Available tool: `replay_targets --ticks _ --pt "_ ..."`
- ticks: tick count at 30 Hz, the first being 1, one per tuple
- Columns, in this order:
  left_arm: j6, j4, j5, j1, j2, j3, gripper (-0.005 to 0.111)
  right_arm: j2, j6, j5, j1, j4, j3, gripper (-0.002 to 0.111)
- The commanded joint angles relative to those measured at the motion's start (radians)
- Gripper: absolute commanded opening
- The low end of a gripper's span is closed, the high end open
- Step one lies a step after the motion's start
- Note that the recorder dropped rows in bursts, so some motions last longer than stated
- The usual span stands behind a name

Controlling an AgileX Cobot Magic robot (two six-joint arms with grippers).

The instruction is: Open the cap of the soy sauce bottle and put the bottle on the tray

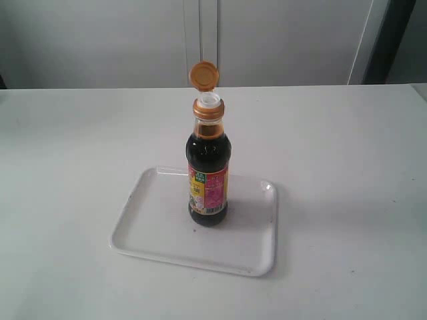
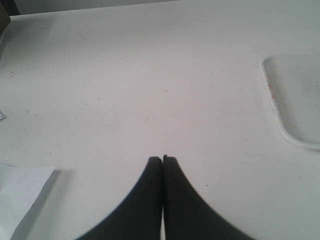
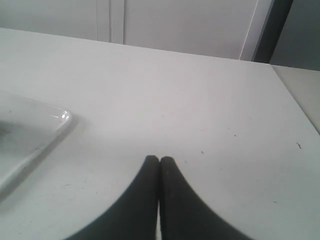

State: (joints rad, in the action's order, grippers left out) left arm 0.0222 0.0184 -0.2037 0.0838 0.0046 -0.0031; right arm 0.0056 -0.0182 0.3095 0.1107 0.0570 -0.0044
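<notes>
The soy sauce bottle stands upright on the white tray in the exterior view. Its orange-gold cap is flipped up on its hinge, baring the white spout. Neither arm shows in the exterior view. My left gripper is shut with nothing in it, over bare table, with a corner of the tray off to one side. My right gripper is shut and empty too, with the tray's rim beside it. The bottle is out of both wrist views.
The white table stretches around the tray on all sides. A white sheet of paper lies near the left gripper. The table's edge runs well away from the right gripper. A pale wall stands behind the table.
</notes>
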Motion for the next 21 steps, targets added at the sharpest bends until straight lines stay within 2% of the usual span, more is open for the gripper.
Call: replay_targets --ticks 1,21 --pt "-0.001 0.011 0.003 -0.003 -0.005 0.003 0.0 -0.006 -0.004 0.004 -0.002 -0.001 0.004 0.0" --pt "-0.001 0.011 0.003 -0.003 -0.005 0.003 0.0 -0.006 -0.004 0.01 -0.002 -0.001 0.004 0.0"
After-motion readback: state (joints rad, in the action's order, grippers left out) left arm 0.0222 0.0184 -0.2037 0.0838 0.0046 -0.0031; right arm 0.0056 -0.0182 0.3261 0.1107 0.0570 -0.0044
